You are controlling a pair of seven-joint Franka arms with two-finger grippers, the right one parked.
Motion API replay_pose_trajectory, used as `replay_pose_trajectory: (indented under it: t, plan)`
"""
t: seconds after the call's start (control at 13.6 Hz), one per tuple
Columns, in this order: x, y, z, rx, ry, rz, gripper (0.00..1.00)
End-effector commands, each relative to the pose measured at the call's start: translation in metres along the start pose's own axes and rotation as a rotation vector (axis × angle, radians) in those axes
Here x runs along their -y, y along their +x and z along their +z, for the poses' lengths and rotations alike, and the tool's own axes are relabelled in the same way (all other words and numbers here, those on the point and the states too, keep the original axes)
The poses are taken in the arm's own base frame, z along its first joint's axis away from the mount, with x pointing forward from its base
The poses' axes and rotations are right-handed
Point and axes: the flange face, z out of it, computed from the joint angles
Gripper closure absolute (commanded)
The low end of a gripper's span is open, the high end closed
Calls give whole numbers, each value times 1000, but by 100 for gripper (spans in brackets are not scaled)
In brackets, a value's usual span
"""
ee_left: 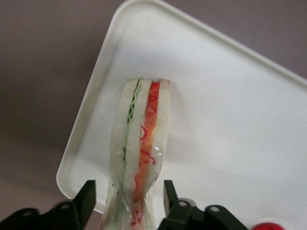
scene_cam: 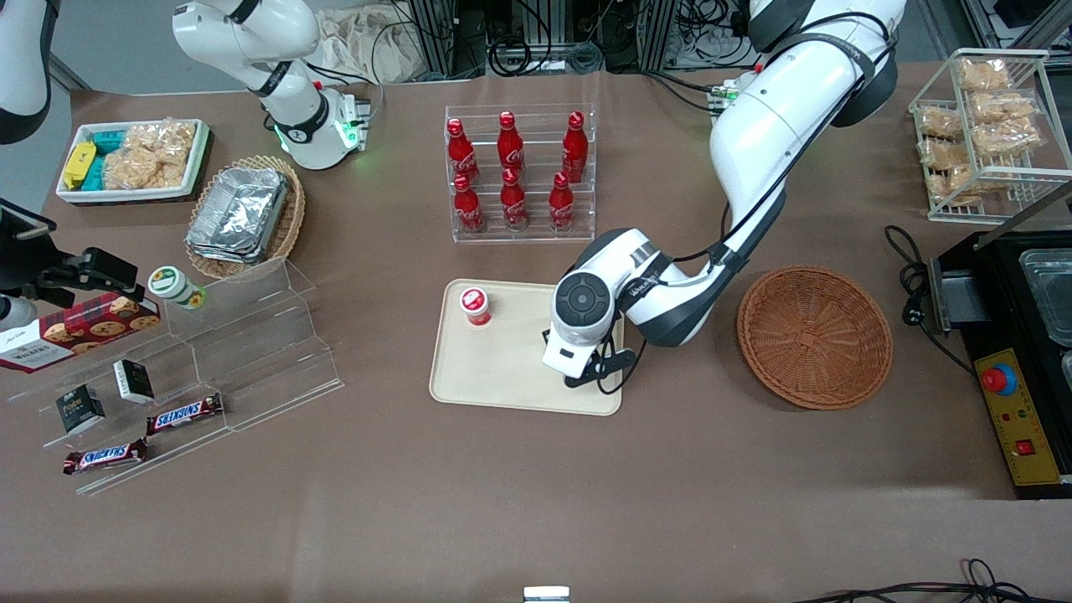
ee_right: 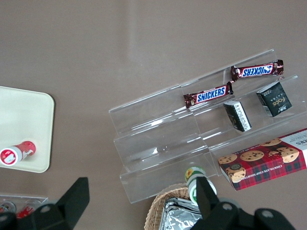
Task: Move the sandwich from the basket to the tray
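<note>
"SNICKERS" reads on two candy bars point(ee_right: 209, 94) point(ee_right: 256, 70) on the acrylic stand point(ee_right: 163, 139). "Force" on a small dark box point(ee_right: 274, 98). "WALKERS" on the tartan cookie box point(scene_cam: 77, 329). Red bottles point(scene_cam: 512, 171) carry Coca-Cola script.

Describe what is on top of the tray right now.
A small red-capped cup stands on the tray. The wrist view shows the sandwich over it between the open gripper's fingers. Contact with the tray cannot be seen.

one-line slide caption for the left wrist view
Gripper open astride the wrapped sandwich lying on the cream tray.
</note>
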Motion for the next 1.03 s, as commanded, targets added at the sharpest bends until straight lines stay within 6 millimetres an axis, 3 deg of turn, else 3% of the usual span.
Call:
replay_pose_trajectory:
  t: [0.0,0.37,0.44,0.66,0.73,0.88,0.95]
  plan:
    - [21,23,-64,-68,-45,-76,0]
    - [75,25,-173,-142,-51,-142,0]
    - [93,32,-193,-156,-61,-164,0]
    - [144,47,-225,-201,-53,-154,0]
    - [152,44,-235,-198,-56,-113,0]
    - [192,60,-245,-203,-28,-91,0]
    - [206,59,-250,-197,-28,-56,0]
